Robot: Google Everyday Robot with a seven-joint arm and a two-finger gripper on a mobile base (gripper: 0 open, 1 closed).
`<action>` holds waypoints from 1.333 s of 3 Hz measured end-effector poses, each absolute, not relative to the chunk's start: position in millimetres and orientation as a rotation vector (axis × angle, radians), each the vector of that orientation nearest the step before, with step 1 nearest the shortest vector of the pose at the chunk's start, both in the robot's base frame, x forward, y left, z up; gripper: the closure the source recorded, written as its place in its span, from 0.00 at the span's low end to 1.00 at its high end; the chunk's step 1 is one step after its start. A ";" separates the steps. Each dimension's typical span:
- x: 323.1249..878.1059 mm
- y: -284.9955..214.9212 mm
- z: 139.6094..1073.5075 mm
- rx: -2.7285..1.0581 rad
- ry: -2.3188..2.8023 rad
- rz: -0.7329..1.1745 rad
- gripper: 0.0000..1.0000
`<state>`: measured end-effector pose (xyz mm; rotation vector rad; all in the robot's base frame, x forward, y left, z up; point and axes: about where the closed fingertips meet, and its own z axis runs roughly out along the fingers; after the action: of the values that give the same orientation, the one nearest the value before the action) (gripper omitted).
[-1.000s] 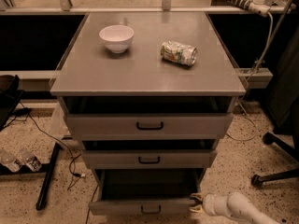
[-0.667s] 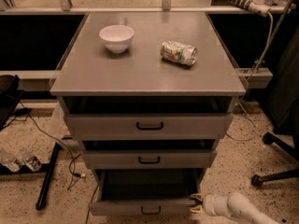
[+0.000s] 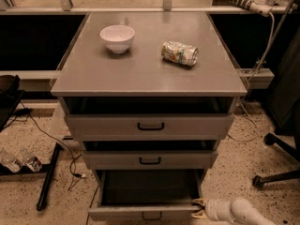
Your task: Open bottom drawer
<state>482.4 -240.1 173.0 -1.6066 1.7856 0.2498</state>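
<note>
- Three grey drawers sit stacked under a flat grey cabinet top (image 3: 145, 76), and all three stand pulled out by some amount.
- At 6 o'clock in the view lies the bottom drawer (image 3: 122, 213), drawn out farthest of the three, so that its dark inside shows from above (nothing can be made out in it).
- Its small black bar handle (image 3: 151, 215) sits mid-front, just above the lower edge of the view.
- Toward 5 o'clock the gripper (image 3: 198, 208), with yellowish tips, is at the right end of the bottom drawer's front, touching it or just beside it; the pincer is partly spread; whether it is pinching that front I cannot tell.
- Behind it the white arm (image 3: 239, 212) runs off toward 4 o'clock, low above the speckled floor (image 3: 234, 163).
- Above, the middle drawer (image 3: 112, 160) and the top drawer (image 3: 103, 125) each carry a black handle at the centre.
- On the cabinet top a white bowl (image 3: 117, 37) stands upright at 11 o'clock, and a crushed can (image 3: 179, 53) lies on its side at 1 o'clock, well apart from the bowl.
- Far out at 9 o'clock two small clear bottles (image 3: 18, 161) lie on the floor, and at 3 o'clock a black chair base (image 3: 276, 172) shows.
</note>
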 end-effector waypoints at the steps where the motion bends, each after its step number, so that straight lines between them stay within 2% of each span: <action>1: 482.4 -240.1 173.0 -1.607 1.786 0.250 0.58; 3: 482.4 -240.0 172.9 -1.607 1.786 0.250 0.12; 4: 482.3 -239.7 172.8 -1.607 1.785 0.251 0.00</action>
<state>482.3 -239.7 172.8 -1.6067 1.7854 0.2506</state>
